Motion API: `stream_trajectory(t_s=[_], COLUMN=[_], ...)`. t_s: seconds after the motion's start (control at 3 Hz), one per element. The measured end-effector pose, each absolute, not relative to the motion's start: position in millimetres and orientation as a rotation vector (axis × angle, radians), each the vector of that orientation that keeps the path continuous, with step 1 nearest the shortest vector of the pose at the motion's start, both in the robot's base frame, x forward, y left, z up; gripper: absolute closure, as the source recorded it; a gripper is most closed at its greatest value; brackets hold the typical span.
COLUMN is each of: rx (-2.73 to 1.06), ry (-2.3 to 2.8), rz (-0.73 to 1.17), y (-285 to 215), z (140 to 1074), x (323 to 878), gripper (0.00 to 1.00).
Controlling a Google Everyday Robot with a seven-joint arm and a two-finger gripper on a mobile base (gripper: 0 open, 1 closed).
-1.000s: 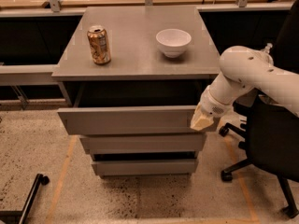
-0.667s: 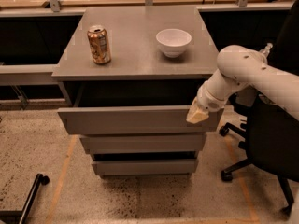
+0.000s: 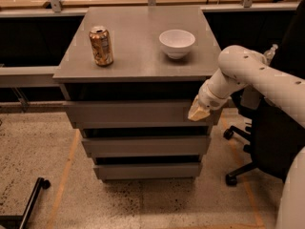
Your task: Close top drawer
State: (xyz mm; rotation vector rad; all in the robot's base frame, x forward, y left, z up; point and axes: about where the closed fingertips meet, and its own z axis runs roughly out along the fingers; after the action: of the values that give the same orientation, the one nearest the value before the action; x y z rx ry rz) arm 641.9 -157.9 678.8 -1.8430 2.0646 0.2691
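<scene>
One view, the camera view, looking down at the front of a grey drawer unit.

top drawer (image 3: 128,113): frame centre, directly under the table (image 3: 138,61) top. It has a wide plain grey front with no handle. It stands forward of the carcass, with a dark gap between its upper edge and the table. Not shut yet.

hand (image 3: 198,112): at 3 o'clock of the drawer front, on its right end. The tan tip overlaps the panel's right edge and looks to be touching it. How far the hand is open: cannot tell. No object visible in it.

White arm (image 3: 257,73): enters from the frame edge at 3 o'clock and bends down-left to the hand.

On the table:
- soda can (image 3: 101,46), upright, at 11 o'clock of frame centre
- white bowl (image 3: 177,43), at 1 o'clock, well apart from the can

Below the top drawer, at its 6 o'clock, are the middle drawer front (image 3: 145,146) and then the bottom drawer front (image 3: 147,170). Each is narrower and set further back than the one above.

Black office chair (image 3: 267,142): 4 o'clock, near the unit's right side, partly behind the arm.

Speckled floor (image 3: 143,204), with an orange tape line (image 3: 63,175) at 7 o'clock.
</scene>
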Motion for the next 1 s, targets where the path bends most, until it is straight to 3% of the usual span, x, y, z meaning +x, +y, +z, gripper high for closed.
stream_trajectory(t_s=[1.0], rx=[-1.853], ry=[2.066], rz=[0.284], y=[-154.1], z=[671.6], x=[640.4], gripper=[0.12])
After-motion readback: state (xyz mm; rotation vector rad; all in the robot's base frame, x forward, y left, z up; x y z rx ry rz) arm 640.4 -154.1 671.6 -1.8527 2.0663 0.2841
